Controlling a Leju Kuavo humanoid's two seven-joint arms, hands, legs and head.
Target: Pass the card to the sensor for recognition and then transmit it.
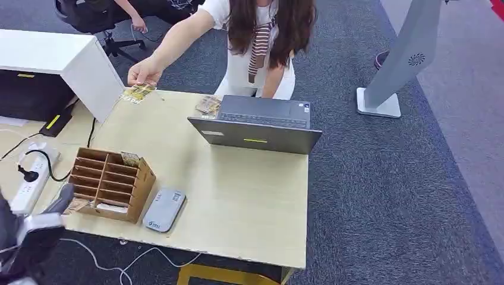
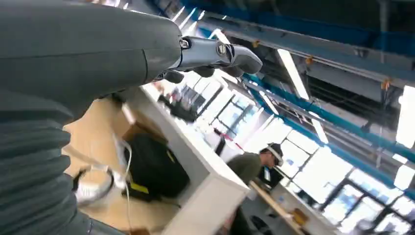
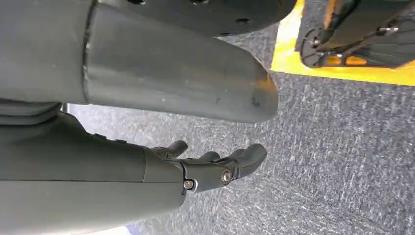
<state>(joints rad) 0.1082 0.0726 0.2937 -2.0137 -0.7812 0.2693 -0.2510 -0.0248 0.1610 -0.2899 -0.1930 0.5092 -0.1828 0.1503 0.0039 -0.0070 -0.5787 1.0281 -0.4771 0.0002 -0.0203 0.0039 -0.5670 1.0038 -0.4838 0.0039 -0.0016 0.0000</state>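
Card in person's hand above table.

On the table, the sensor lies right of the card rack, the laptop behind.

Light wooden table on grey carpet, bearing an open laptop, wooden slotted organizer, grey card sensor, white power strip, scattered cards

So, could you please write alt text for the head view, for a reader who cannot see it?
A person's hand holds a card over the far left corner of a light wooden table. On the table are an open laptop, a wooden slotted organiser and a grey card reader; the robot's left hand is beside the organiser.
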